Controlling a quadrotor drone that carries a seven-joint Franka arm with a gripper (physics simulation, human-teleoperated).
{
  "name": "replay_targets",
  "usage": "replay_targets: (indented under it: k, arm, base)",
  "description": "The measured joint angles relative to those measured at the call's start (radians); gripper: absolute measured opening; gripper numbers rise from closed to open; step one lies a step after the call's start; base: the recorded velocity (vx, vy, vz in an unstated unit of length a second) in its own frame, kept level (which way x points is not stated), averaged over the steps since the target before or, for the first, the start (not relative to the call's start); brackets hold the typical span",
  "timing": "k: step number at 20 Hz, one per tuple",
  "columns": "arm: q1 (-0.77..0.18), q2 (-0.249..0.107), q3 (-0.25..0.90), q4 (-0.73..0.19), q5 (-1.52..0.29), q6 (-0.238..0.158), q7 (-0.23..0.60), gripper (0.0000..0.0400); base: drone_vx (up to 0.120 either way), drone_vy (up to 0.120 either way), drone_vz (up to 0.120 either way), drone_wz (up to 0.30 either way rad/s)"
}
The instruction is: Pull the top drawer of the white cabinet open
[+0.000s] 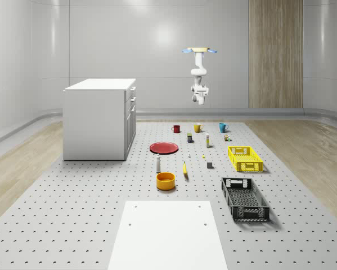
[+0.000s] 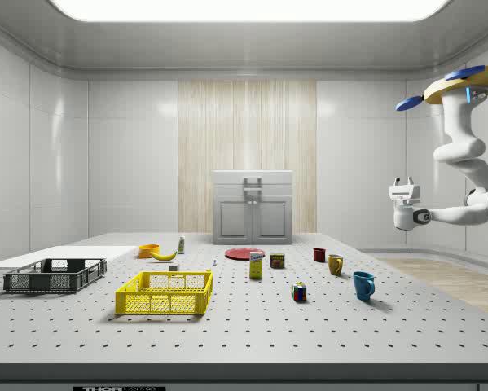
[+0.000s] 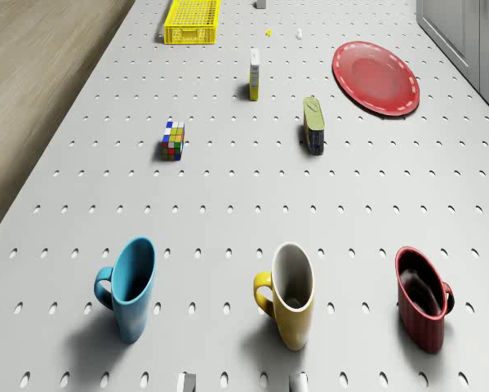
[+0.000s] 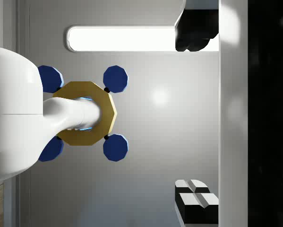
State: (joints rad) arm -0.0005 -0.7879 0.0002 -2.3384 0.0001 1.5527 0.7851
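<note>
Hand (image 2: 401,192) spread wide, empty — drone (image 1: 200,51) hovering beyond the mugs, white cabinet's (image 1: 99,118) closed drawers facing them.

We see the white cabinet (image 1: 100,118) obliquely from high and afar; side-on we face its front (image 2: 252,207) low across the table; both share the mugs.

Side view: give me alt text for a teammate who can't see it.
The drone hovers high at the side view's right, its end effector far from the white cabinet at the back. Crates, mugs and small items dot the table.
</note>
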Motion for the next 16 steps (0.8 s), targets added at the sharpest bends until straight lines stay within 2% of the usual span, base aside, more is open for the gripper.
replay_targets:
  k: [3,8,12,16]
  arm:
    - [-0.002,0.007,0.001,0.063,0.001,-0.053,-0.001,0.0340]
    - [-0.003,0.040,0.002,0.170,0.001,-0.124,-0.002,0.0315]
    - [-0.004,0.065,0.003,0.236,0.002,-0.162,-0.002,0.0309]
    - [-0.002,0.079,-0.017,0.273,0.036,-0.182,-0.005,0.0306]
  base:
    - [0.000,0.000,0.000,0.000]
    - [0.000,0.000,0.000,0.000]
    - [0.000,0.000,0.000,0.000]
    - [0.000,0.000,0.000,0.000]
